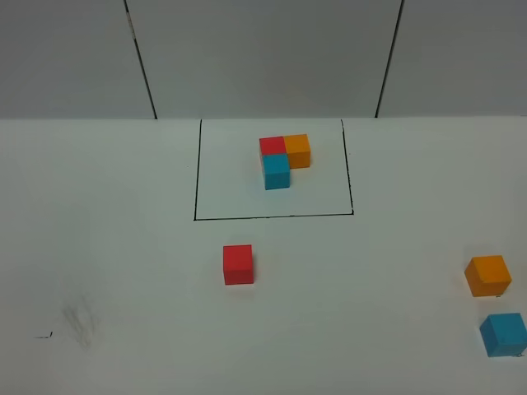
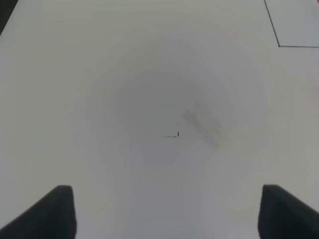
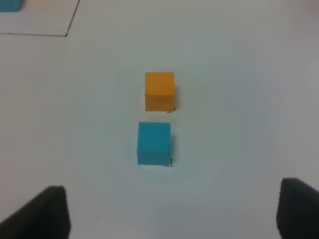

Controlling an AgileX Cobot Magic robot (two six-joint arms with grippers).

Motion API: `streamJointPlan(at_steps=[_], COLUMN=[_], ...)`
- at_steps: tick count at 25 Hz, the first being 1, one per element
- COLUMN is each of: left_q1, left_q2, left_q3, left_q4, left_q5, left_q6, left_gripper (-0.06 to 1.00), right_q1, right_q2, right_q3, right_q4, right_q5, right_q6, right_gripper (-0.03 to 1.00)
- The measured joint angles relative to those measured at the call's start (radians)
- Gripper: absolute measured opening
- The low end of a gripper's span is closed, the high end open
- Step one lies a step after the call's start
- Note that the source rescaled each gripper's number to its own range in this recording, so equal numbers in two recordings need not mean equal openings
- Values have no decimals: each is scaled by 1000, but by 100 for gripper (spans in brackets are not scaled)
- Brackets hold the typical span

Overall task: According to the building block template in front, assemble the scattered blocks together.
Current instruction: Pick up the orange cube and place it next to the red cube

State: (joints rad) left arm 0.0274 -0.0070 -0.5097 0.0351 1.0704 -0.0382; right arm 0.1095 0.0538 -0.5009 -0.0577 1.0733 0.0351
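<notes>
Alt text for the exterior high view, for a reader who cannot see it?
On a white table, a tight L of three small cubes, red, orange and light blue, sits inside a black-outlined rectangle. Three loose matte cubes lie nearer: a red cube in front of the rectangle, an orange cube and a light blue cube apart at the right edge.

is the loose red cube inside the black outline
No, the loose red cube lies outside the black outline, nearer the camera than its front line.
</notes>
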Motion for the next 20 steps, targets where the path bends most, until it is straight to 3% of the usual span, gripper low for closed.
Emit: streamJointPlan(at_steps=[20], left_q1=[-9], left_q2=[0], left_q3=[0], left_q4=[0], left_q5=[0], left_q6=[1], left_gripper=[85], right_q1=[0], right_q2=[0], right_q3=[0], right_q4=[4], right_q5=[0], right_q6=[16], right_gripper=[71])
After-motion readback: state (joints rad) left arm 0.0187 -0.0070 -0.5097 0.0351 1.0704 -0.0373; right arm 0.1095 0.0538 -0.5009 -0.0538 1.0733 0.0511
